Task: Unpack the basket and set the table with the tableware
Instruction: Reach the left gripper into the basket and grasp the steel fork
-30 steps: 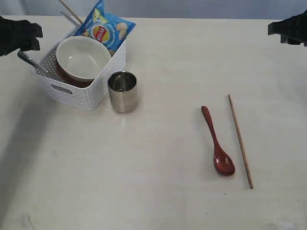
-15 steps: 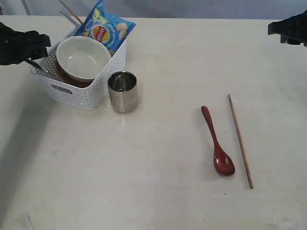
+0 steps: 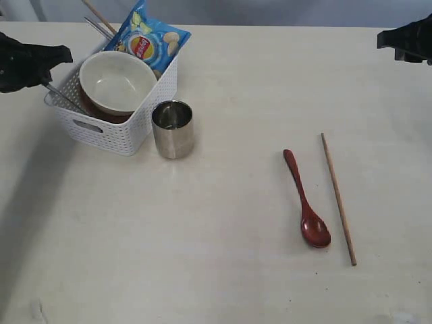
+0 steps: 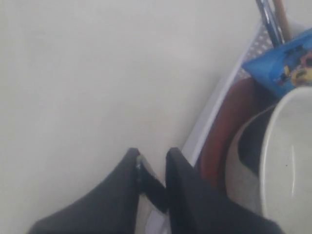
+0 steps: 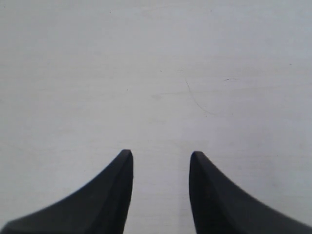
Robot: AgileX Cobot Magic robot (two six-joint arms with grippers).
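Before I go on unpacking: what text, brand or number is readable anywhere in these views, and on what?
Chip bag, standing in the basket: a round red and yellow logo with lettering, too small and blurred to read.
Steel cup, bowl, spoon, chopstick: no words, numbers or marks visible.
Nothing else in view carries readable text.
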